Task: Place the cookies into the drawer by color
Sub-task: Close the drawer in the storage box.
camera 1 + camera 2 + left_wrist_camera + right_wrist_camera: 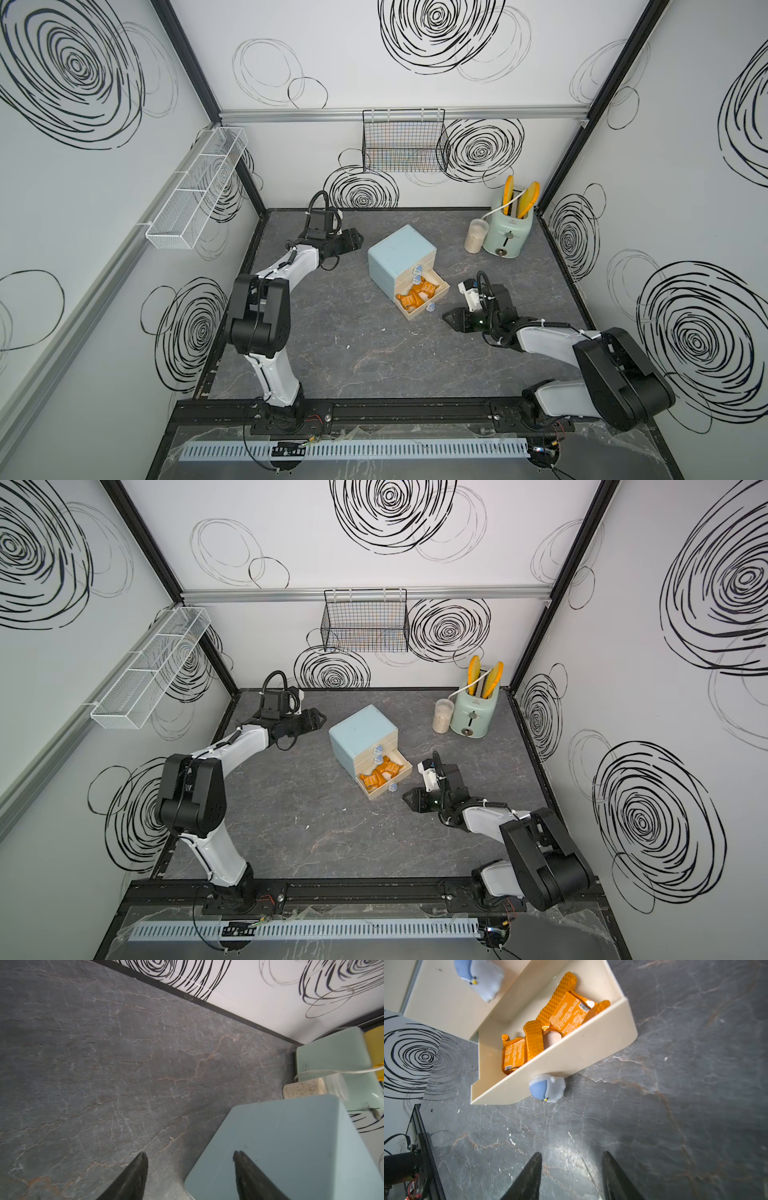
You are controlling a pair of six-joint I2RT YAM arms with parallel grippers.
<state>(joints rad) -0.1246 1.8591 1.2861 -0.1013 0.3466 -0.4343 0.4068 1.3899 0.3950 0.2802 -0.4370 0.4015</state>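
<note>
Your orange cookies (564, 1014) lie in the pulled-out bottom drawer (571, 1057) of the drawer chest (401, 253). Its two upper drawers are shut, and no loose packet shows on the table (353, 353). Both claws are spread and empty: right claw (572, 1154) just before that drawer's knob (547, 1088), left claw (190, 1153) behind the chest. Likely next: nudge the drawer front squarely home.
</note>
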